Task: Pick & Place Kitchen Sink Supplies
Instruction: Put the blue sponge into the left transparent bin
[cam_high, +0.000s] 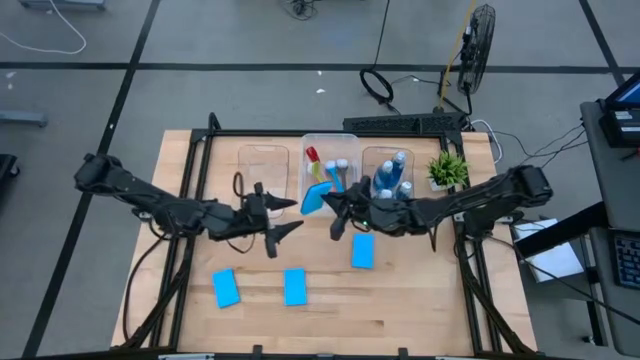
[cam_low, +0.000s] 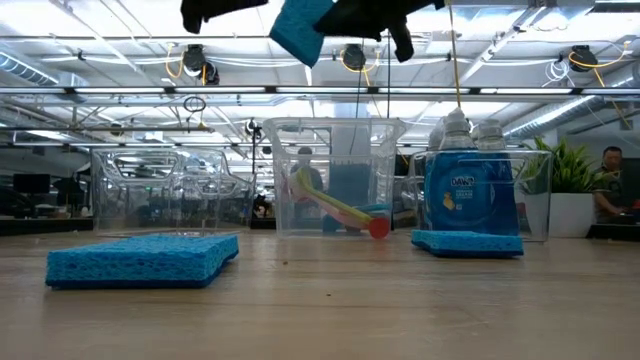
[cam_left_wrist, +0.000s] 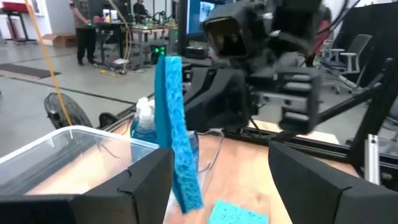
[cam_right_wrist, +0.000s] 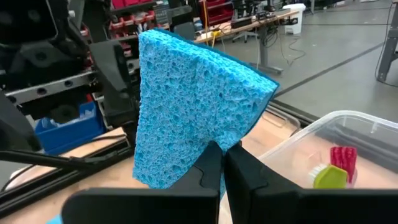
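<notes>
My right gripper (cam_high: 331, 207) is shut on a bright-blue sponge (cam_high: 313, 200), held high above the table in front of the middle clear tub (cam_high: 330, 137); the low view shows the sponge (cam_low: 300, 25) at the picture's top. My left gripper (cam_high: 288, 216) hovers open just left of it, its fingers just short of the sponge (cam_left_wrist: 177, 143) without touching. Three more sponges (cam_high: 226, 287) (cam_high: 294, 286) (cam_high: 362, 251) lie flat on the table. Brushes (cam_low: 340, 210) lean inside the middle tub. Blue bottles (cam_high: 392, 178) stand in the right tub. My right gripper pinches the sponge between its two fingers at one lower edge (cam_right_wrist: 219, 149), near a corner. The fingers (cam_right_wrist: 208, 165) come in about level from the table's right side. The sponge is lifted clear and stands on edge beyond the fingertips, its broad face (cam_right_wrist: 193, 93) upright.
An empty clear tub (cam_high: 262, 160) sits left of the middle one. A green potted plant (cam_high: 447, 168) stands at the far right. The near half of the wooden table (cam_high: 400, 310) holds only the three flat sponges. A person (cam_low: 610, 180) is in the room behind.
</notes>
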